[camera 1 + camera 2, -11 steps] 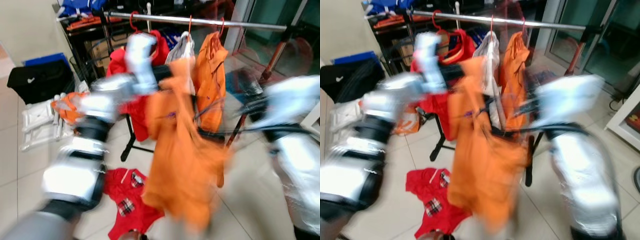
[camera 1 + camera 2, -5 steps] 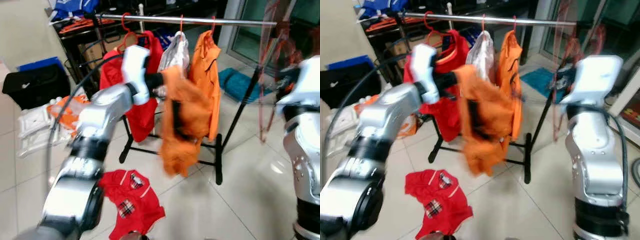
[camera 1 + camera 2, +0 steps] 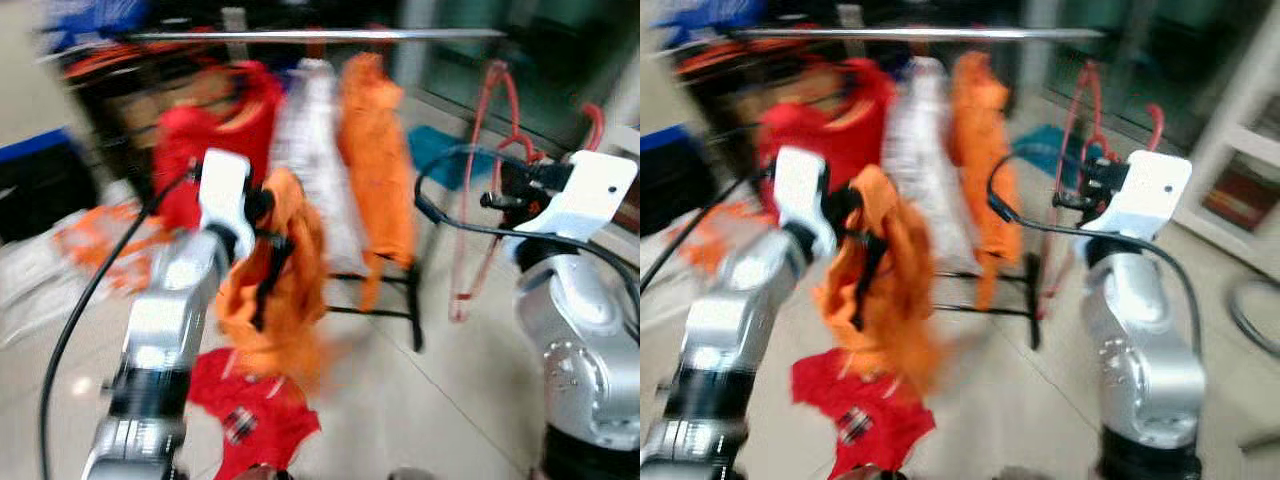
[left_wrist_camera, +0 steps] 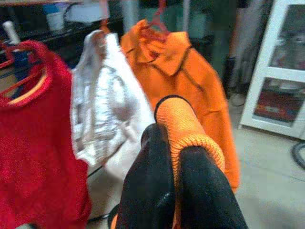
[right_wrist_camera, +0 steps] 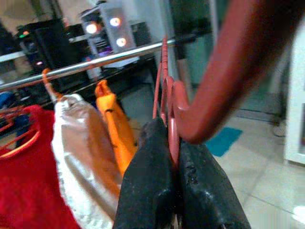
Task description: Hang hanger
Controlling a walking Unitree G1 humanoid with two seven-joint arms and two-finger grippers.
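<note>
My left gripper (image 3: 268, 228) is shut on a bunched orange garment (image 3: 285, 295), which hangs from it in front of the clothes rail (image 3: 300, 35). In the left wrist view its black fingers (image 4: 147, 191) pinch a fold of that orange cloth (image 4: 183, 126). My right gripper (image 3: 508, 190) is raised at the right, shut on a red hanger (image 3: 468, 200) that dangles beside it. The right wrist view has the hanger (image 5: 224, 71) clamped between the fingers (image 5: 147, 176). On the rail hang a red shirt (image 3: 225, 120), a silver-white garment (image 3: 310, 150) and an orange shirt (image 3: 375, 160).
A red shirt (image 3: 255, 415) lies on the tiled floor under my left arm. The rack's black base (image 3: 380, 312) stands behind it. A teal mat (image 3: 430, 150) lies beyond the rack, and a white cabinet (image 4: 281, 71) stands to the right. The pictures are blurred.
The camera has swung and the picture is blurred. The orange garment now hangs lower and nearer my left arm. My right gripper still holds the red hanger up at the right.
</note>
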